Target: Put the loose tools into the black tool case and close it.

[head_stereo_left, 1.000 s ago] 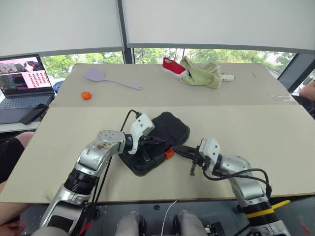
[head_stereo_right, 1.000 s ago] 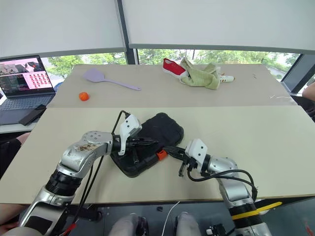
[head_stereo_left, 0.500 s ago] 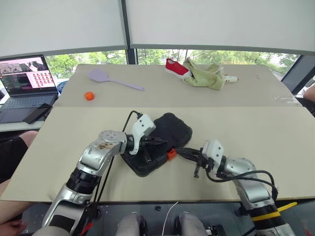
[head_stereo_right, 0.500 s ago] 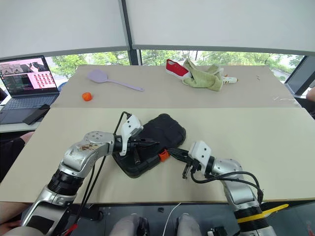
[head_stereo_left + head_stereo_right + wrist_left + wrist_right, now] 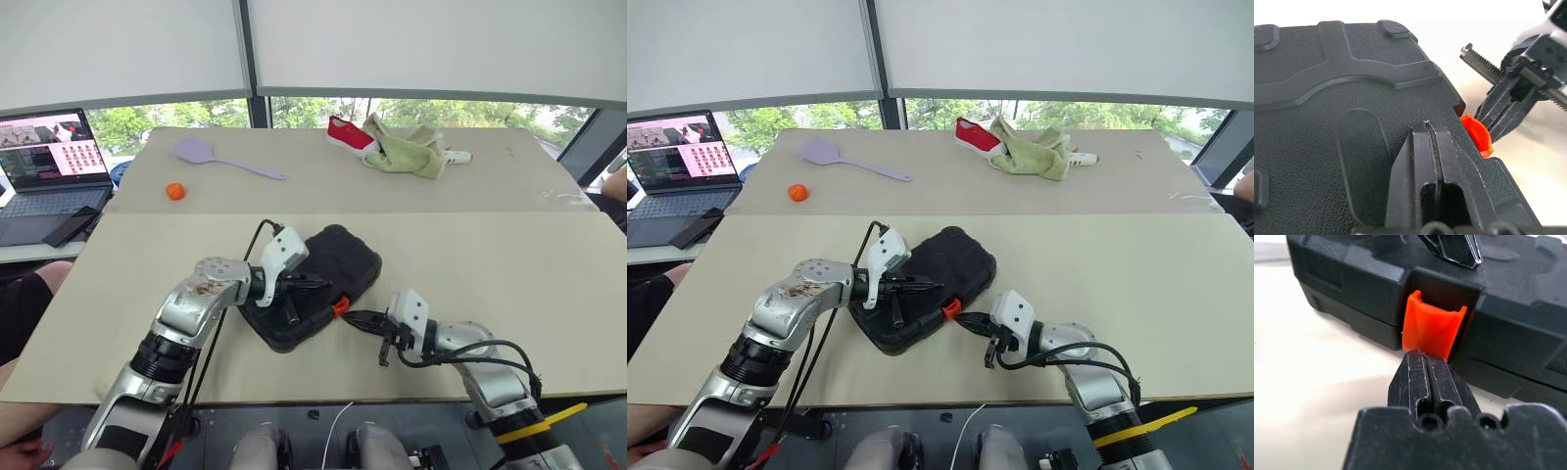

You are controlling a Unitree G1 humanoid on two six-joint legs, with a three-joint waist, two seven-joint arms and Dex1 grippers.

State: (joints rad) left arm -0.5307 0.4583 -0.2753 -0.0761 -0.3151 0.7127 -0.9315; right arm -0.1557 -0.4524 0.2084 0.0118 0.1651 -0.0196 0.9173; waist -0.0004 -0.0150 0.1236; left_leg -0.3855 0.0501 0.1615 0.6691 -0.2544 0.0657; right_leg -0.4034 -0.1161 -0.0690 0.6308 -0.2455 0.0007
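The black tool case [image 5: 338, 257] lies with its lid up near the table's front edge. Its small orange latch [image 5: 339, 306] faces my right arm. My left gripper [image 5: 321, 284] is shut, and its fingertips [image 5: 1427, 126] rest on the ribbed lid just behind the latch [image 5: 1476, 138]. My right gripper [image 5: 349, 315] is shut too. In the right wrist view its joined tips [image 5: 1422, 355] touch the lower edge of the latch [image 5: 1432, 328], which sticks out from the case front [image 5: 1352, 279]. The loose tools are out of view.
A lilac spatula [image 5: 201, 151] and a small orange ball [image 5: 175, 191] lie at the back left. A red shoe [image 5: 345, 132] and a green cloth [image 5: 404, 157] lie at the back centre. An open laptop [image 5: 49, 162] stands on a side table at the left.
My right gripper has sunk a little towards the table, with its tips now at the latch's lower edge. The left gripper has stayed on the lid.
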